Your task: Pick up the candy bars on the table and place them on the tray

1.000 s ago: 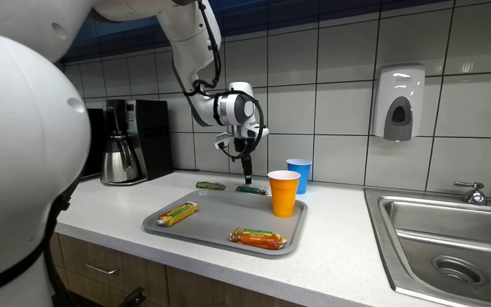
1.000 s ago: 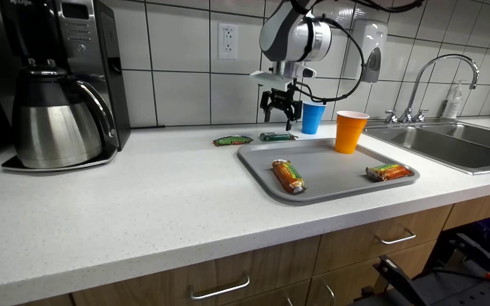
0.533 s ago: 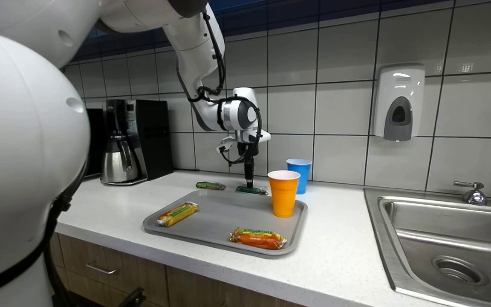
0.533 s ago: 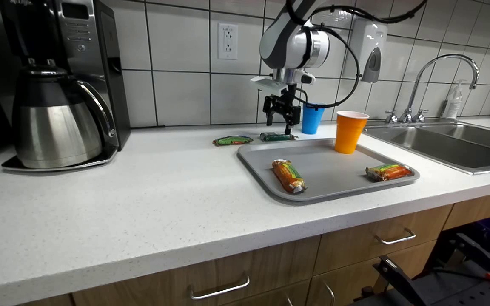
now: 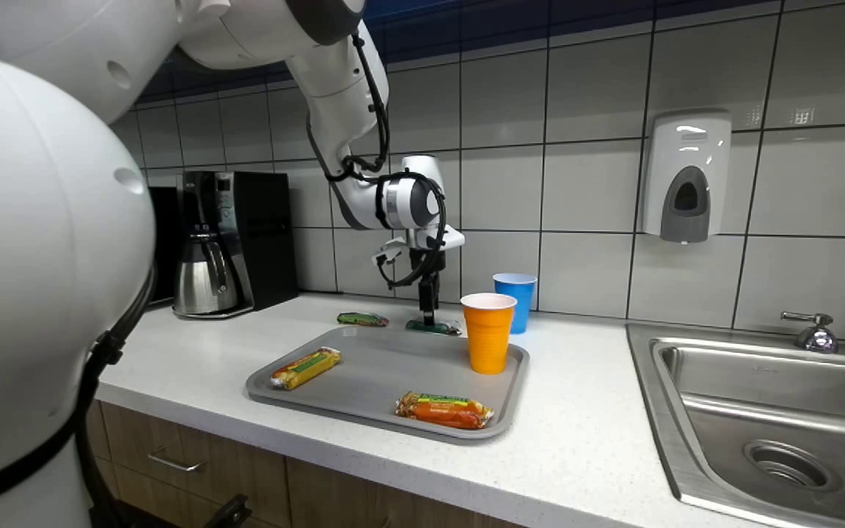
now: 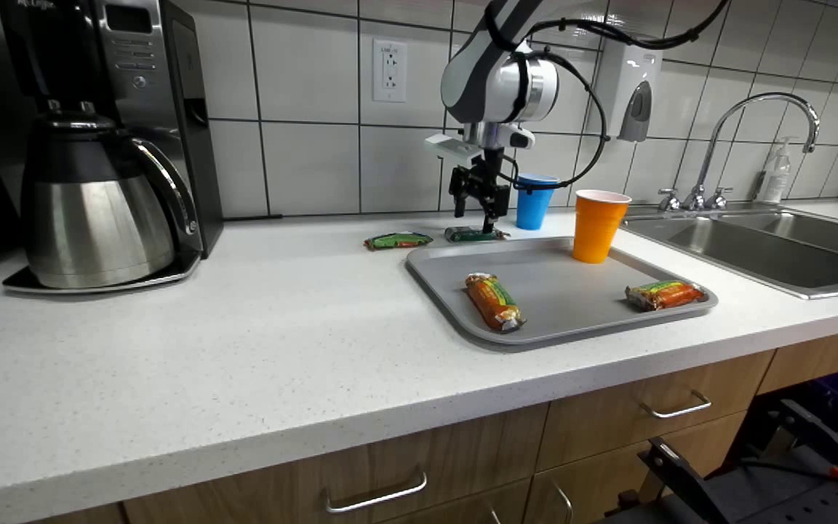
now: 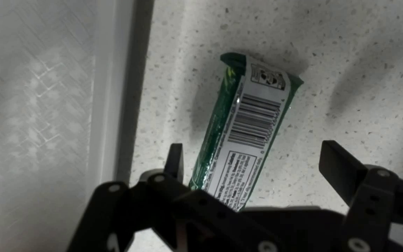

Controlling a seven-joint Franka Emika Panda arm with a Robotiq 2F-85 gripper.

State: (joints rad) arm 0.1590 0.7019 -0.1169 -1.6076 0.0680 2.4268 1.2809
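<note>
Lower than a second ago, the gripper (image 6: 474, 217) now hangs at the upper centre of an exterior view, its jaws spread wide, one to each side of a dark green candy bar (image 7: 245, 129). At the centre of the wrist view this bar lies barcode up on the speckled white table (image 7: 373, 112); a gap shows between it and the black fingers (image 7: 341, 171), and its lower end is hidden. Close on the left of that view runs the rim of the grey tray (image 7: 110, 87). In both exterior views a blue cup (image 6: 533, 206) stands to the right of the gripper, and an orange cup (image 5: 488, 337) stands upright on the tray. A second green candy bar (image 6: 397, 241) lies on the table, left of the first, behind the tray. On the tray, a yellow-orange candy bar (image 5: 306, 368) rests towards the left and an orange-red packet (image 5: 444, 411) towards the right. A coffee maker (image 5: 265, 235) stands at the left and a steel sink (image 5: 666, 407) at the right.
</note>
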